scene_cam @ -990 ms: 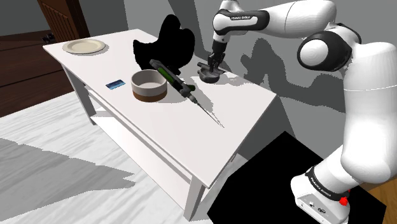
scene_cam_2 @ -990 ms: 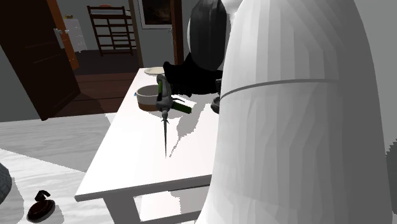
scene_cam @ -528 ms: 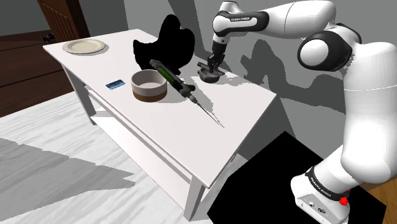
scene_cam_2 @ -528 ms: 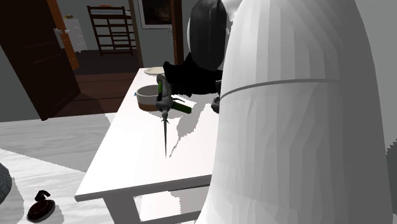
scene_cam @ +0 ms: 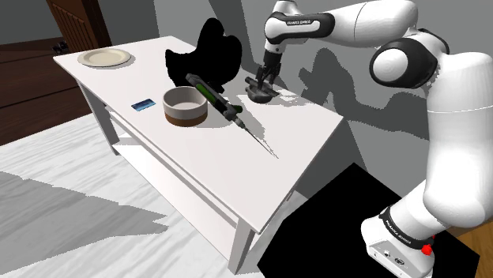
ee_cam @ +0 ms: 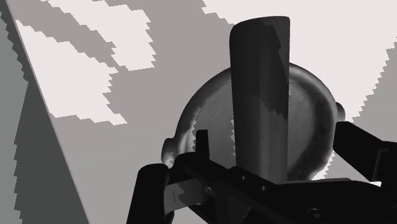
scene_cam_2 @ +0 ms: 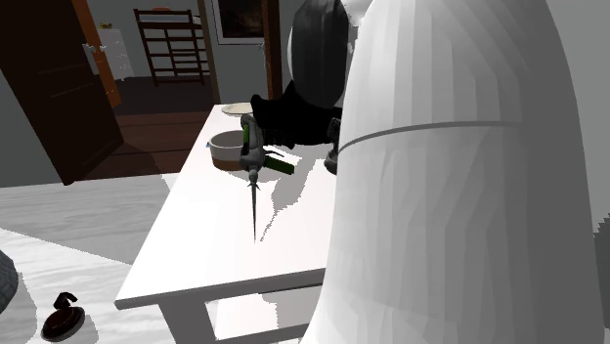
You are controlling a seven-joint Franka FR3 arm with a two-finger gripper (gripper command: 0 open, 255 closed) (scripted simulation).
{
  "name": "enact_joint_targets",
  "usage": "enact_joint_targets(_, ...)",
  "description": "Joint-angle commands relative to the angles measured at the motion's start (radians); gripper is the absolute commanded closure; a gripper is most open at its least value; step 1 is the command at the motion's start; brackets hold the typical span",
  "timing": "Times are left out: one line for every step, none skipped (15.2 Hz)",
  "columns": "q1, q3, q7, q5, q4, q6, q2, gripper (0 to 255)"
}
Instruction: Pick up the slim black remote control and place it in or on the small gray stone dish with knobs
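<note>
White table [scene_cam: 197, 170] along grey wall. Dark grey knobbed dish [scene_cam: 260, 94] near table's wall-side edge, toward the corner nearest the stand. Slim dark remote [ee_cam: 257, 95] lying across dish. Gripper [scene_cam: 263, 78] just above, fingers [ee_cam: 153, 191] spread apart, clear of remote on both sides. White brown-based bowl [scene_cam: 186, 107] and green-handled tool [scene_cam: 208, 94] mid-table.

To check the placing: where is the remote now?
The remote lies across the gray dish, below the open gripper, near the wall-side edge of the table in the shoulder view.
</note>
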Motion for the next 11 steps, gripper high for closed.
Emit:
enact_joint_targets(-0.002,0.0,0.002,-0.001,0.044,-0.05,-0.006,0)
enact_joint_targets(-0.004,-0.001,0.003,-0.001,0.077,-0.083,-0.006,0)
enact_joint_targets(-0.005,-0.001,0.004,-0.002,0.104,-0.11,-0.005,0)
enact_joint_targets(-0.005,-0.001,0.004,-0.002,0.105,-0.11,-0.005,0)
enact_joint_targets(-0.005,-0.001,0.004,-0.002,0.104,-0.11,-0.006,0)
enact_joint_targets(-0.005,-0.001,0.004,-0.002,0.104,-0.11,-0.006,0)
enact_joint_targets(-0.005,-0.001,0.004,-0.002,0.104,-0.11,-0.005,0)
enact_joint_targets(-0.005,-0.001,0.004,-0.002,0.105,-0.11,-0.005,0)
enact_joint_targets(-0.005,-0.001,0.004,-0.002,0.105,-0.11,-0.005,0)
enact_joint_targets(-0.005,-0.001,0.004,-0.002,0.105,-0.11,-0.005,0)
enact_joint_targets(-0.005,-0.001,0.004,-0.002,0.105,-0.11,-0.005,0)
